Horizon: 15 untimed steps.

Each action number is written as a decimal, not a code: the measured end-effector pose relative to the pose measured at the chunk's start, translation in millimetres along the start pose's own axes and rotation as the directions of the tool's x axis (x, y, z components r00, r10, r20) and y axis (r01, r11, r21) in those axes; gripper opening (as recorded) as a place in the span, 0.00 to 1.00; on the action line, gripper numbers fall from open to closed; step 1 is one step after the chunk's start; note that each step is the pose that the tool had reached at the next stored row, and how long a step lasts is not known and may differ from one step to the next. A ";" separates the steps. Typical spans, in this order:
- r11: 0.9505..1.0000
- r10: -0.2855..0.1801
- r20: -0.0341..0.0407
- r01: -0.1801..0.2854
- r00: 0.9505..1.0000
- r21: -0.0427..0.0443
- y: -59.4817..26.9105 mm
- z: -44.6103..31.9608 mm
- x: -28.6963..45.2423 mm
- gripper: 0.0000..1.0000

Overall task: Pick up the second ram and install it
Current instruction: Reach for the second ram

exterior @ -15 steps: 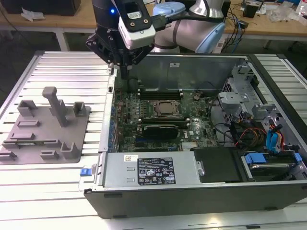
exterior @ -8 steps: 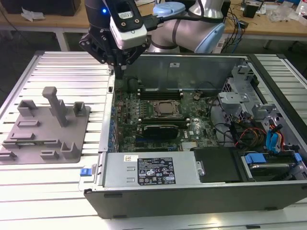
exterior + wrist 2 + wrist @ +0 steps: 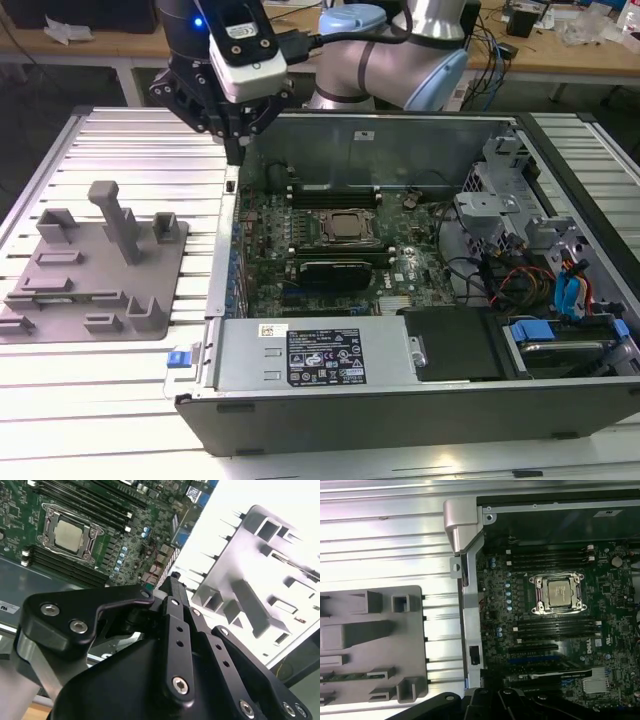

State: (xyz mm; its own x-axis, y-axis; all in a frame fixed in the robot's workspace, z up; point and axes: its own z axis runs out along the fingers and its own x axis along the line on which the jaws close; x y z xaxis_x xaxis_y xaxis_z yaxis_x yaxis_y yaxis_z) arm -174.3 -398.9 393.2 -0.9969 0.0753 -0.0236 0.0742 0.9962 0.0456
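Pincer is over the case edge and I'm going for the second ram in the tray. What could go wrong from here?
1. The pincer hangs close above the case wall; a low sideways move may clip that metal edge.
2. The second ram seems to lie low in the grey tray among raised blocks and a tall post; a slanted approach could strike them.
3. The slots sit tight beside the CPU socket; a misaligned insertion might knock it.

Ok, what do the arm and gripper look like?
The arm is silver-grey tubing with blue joint caps. The gripper is matt black, bolted linkage bars with silver screws. A white camera box with a black cable sits at the wrist, beside a blue light.
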 end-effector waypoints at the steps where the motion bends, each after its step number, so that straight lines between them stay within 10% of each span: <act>1: 1.000 0.000 0.000 0.000 1.000 0.000 -0.2 -0.1 2.8 0.08; 15: 1.000 0.000 0.000 0.000 1.000 0.000 -1.5 -0.6 20.7 0.08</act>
State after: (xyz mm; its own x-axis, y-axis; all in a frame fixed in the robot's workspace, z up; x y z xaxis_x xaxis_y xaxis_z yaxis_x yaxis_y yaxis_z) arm -195.0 -398.8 393.3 -0.9969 0.0753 -0.0235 0.0742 0.9962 0.0455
